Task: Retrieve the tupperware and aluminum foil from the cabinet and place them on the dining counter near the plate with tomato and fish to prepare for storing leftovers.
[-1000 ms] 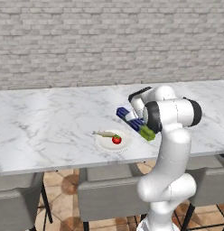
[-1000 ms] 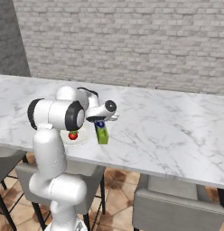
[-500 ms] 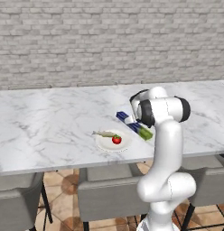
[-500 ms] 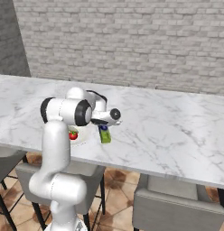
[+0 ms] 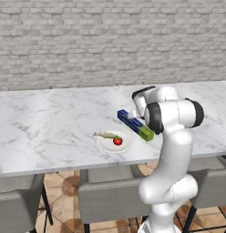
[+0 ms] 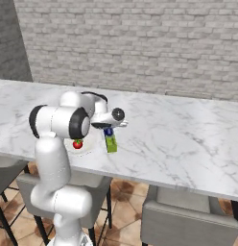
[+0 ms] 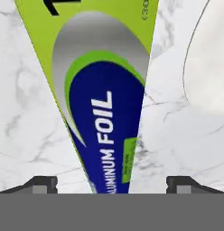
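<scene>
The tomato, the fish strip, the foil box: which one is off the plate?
The aluminum foil box. The red tomato and pale fish sit on the white plate; the long blue box lies beside it on the marble.

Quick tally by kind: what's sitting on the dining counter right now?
Plate: 1
Tomato: 1
Fish: 1
Aluminum foil box: 1
Total: 4
</scene>
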You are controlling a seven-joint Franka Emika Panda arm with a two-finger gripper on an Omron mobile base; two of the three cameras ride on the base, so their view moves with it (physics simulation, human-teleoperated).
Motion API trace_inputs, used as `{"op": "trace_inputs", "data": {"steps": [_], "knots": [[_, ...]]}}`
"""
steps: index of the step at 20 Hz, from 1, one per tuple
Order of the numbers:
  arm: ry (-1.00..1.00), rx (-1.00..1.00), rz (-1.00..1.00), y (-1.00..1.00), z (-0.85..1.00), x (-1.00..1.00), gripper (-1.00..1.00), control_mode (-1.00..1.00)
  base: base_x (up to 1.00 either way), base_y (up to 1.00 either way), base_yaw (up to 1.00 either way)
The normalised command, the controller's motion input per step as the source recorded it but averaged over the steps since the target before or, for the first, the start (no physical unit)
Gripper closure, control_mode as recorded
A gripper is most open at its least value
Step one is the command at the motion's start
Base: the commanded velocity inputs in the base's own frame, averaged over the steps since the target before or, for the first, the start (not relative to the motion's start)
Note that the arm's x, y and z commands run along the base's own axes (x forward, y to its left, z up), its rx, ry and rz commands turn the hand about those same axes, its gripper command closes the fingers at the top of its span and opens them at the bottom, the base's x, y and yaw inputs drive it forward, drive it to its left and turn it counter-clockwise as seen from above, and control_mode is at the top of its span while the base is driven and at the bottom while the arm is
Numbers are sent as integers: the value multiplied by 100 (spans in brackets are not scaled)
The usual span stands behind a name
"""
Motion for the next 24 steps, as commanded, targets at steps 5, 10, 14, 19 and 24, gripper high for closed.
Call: {"op": "trace_inputs", "data": {"steps": [5,10,14,19,24], "knots": [[0,-13,-9,0,100,-100,-100,-100,0,0,0],[0,-12,-9,0,100,-100,-100,-100,0,0,0],[0,-13,-8,-8,100,-100,-100,-100,0,0,0],[0,-13,-5,-3,100,-100,-100,-100,0,0,0],[7,-21,0,0,100,-90,-100,-100,0,0,0]]}}
